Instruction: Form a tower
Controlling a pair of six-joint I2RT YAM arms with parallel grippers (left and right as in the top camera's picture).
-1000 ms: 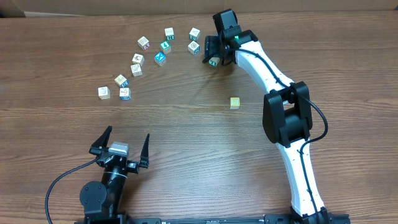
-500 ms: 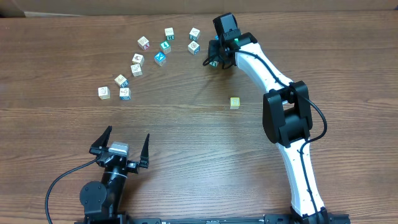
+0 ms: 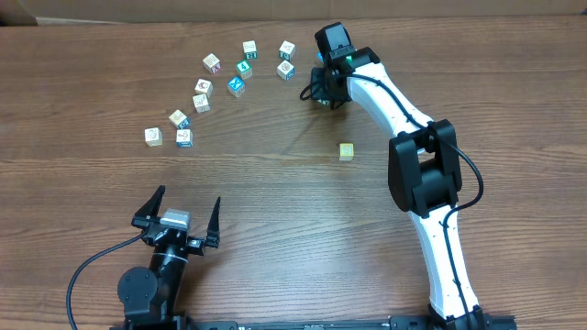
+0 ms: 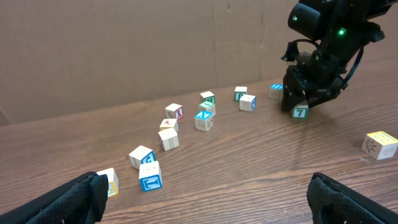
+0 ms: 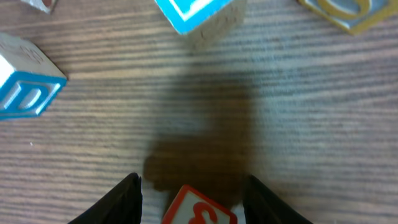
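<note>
No tower shows in any view; the cubes lie singly. My right gripper (image 3: 323, 89) hangs at the back of the table, part open around a small cube. That cube (image 4: 300, 112) shows a green figure in the left wrist view and a red-framed face (image 5: 200, 210) between the fingers (image 5: 129, 198) in the right wrist view, with a dark shadow on the wood under it. A lone yellow-green cube (image 3: 346, 151) lies in front of it. My left gripper (image 3: 180, 214) rests near the front edge, open, holding nothing (image 4: 204, 193).
Several loose picture cubes curve in an arc at the back left, from one (image 3: 153, 136) at the left end to one (image 3: 287, 49) near the right gripper. Blue-edged cubes (image 5: 199, 12) (image 5: 28, 87) and a yellow-edged cube (image 5: 348, 12) lie just ahead of the right fingers. A cardboard wall (image 4: 155, 50) stands behind the table.
The right gripper's fingers have closed in from wide apart around the cube and shifted slightly toward the front. The left arm has not moved.
</note>
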